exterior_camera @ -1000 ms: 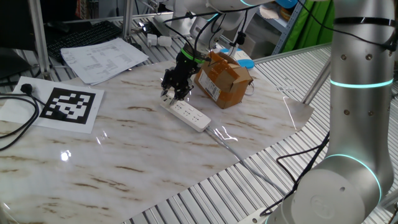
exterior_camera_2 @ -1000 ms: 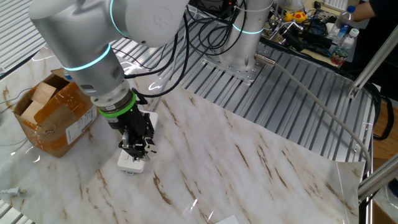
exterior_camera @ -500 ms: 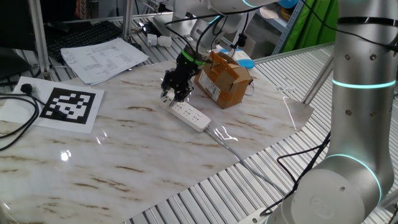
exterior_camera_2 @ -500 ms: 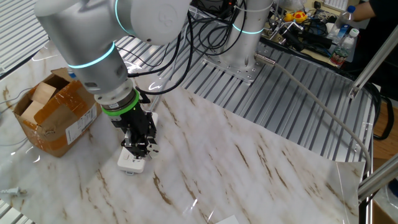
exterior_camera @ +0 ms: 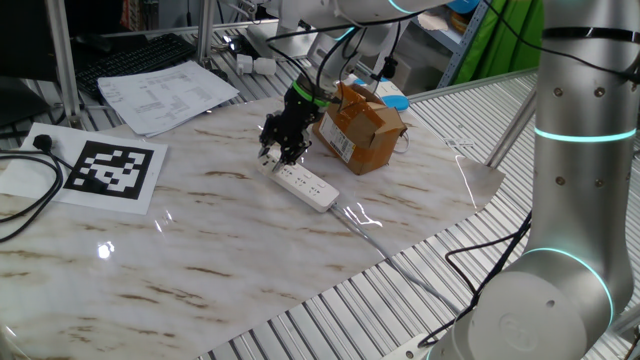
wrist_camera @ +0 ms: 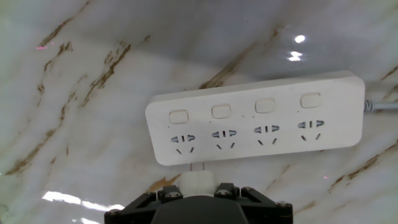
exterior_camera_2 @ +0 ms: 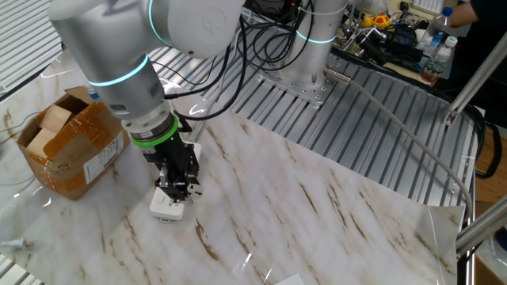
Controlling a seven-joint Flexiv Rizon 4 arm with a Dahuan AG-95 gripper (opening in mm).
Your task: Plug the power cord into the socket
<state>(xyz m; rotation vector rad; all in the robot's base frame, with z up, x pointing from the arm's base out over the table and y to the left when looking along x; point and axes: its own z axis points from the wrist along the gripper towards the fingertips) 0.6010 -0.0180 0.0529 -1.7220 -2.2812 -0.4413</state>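
The socket is a long white power strip (wrist_camera: 261,118) with a row of outlets and switches, flat on the marble tabletop (exterior_camera: 220,230); it also shows as the white strip (exterior_camera: 308,186) and, end-on, (exterior_camera_2: 166,206) in the fixed views. The power cord is a small white plug (wrist_camera: 199,180) with two metal prongs pointing at the strip's near edge, just short of the leftmost outlet. My black gripper (wrist_camera: 199,190) is shut on the plug, hovering low over the strip's end (exterior_camera: 283,148), (exterior_camera_2: 176,187).
A brown cardboard box (exterior_camera: 360,125) stands right behind the strip. Papers (exterior_camera: 165,92) and a marker sheet (exterior_camera: 110,168) lie to the left, with a black cable (exterior_camera: 30,200) beside them. The strip's thin pale cable (exterior_camera: 370,235) runs to the table's corrugated edge.
The arm has shifted very slightly over the strip's end; the gripper keeps its hold on the plug.
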